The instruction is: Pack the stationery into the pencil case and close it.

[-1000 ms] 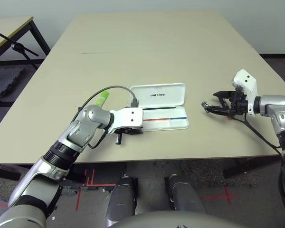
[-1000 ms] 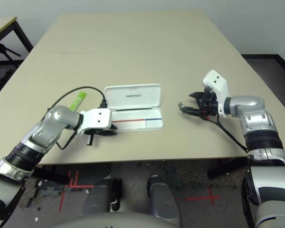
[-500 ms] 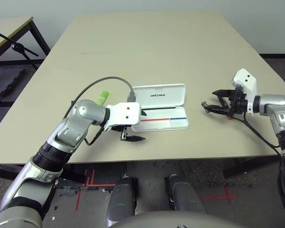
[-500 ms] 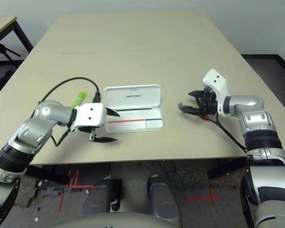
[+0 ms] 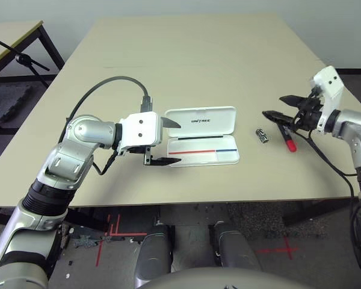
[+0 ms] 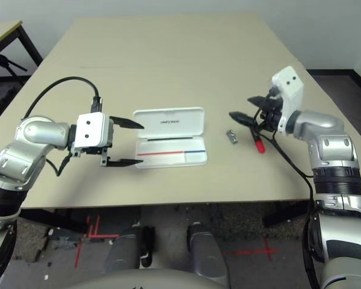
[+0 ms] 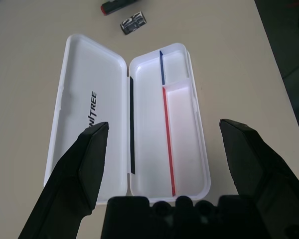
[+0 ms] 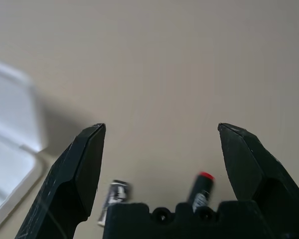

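Observation:
The white pencil case (image 5: 202, 122) lies open mid-table, its lid marked UNITREE folded back. Its tray (image 7: 182, 149) has a red and blue stripe, and a thin black strip runs along the hinge. My left gripper (image 5: 180, 143) hovers open at the case's left end, fingers (image 7: 89, 149) spread across its width with nothing between them. To the right of the case lie a small silver-and-black metal piece (image 5: 262, 135) and a red marker (image 5: 288, 142). My right gripper (image 5: 274, 107) hangs open just above and behind those two, empty.
A grey cable (image 5: 102, 90) loops from my left wrist over the table. Another table (image 5: 12, 33) and a black stand (image 5: 18, 57) are off to the far left. Bare tabletop (image 5: 186, 54) stretches behind the case; the front edge runs close below it.
My left gripper opened and rose from the tray's left end. My right gripper lifted up and back, uncovering the marker and metal piece on the table.

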Controlling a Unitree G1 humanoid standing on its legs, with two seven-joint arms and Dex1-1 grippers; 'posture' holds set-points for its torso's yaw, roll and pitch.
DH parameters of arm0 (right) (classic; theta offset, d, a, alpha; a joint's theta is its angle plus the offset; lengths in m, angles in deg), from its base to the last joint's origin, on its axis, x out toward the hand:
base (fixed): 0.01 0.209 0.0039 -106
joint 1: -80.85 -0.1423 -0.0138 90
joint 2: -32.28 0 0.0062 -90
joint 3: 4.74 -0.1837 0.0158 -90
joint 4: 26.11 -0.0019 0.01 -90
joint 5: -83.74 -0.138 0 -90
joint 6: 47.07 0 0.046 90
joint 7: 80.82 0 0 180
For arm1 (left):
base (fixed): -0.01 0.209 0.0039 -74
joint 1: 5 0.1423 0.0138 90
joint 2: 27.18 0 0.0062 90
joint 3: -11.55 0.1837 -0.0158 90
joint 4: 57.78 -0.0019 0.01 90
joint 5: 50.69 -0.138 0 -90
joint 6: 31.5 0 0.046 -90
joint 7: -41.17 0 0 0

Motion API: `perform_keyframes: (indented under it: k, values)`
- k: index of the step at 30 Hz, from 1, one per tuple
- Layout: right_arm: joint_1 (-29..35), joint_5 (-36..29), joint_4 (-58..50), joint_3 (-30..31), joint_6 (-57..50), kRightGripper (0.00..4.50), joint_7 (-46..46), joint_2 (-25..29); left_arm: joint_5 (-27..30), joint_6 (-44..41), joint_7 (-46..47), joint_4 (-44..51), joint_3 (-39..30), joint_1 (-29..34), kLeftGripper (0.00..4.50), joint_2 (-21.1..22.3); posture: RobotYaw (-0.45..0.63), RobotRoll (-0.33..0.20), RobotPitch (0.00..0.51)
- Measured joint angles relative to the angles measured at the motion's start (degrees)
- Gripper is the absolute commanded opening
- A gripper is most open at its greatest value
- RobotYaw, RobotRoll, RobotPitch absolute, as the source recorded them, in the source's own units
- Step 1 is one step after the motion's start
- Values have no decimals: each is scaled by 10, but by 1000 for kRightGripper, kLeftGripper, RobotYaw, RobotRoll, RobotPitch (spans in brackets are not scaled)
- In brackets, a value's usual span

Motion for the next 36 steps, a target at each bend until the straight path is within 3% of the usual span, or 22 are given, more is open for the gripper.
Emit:
perform_keyframes:
  k: [5,11,32,36]
  values:
    - [-22,18,12,2,-132,4500,85,0,1,6,1,-10,0,-1,4483,-2,-53,0,91]
    - [-36,26,37,26,-219,4500,87,24,1,11,1,-11,3,-4,4483,-5,-53,0,88]
    - [-112,74,245,106,-128,4500,31,-7,-4,8,11,-7,13,-7,4483,-6,-6,0,79]
    - [-114,83,256,108,-117,3583,24,-5,-4,7,12,-5,13,-7,4500,-6,-8,0,78]
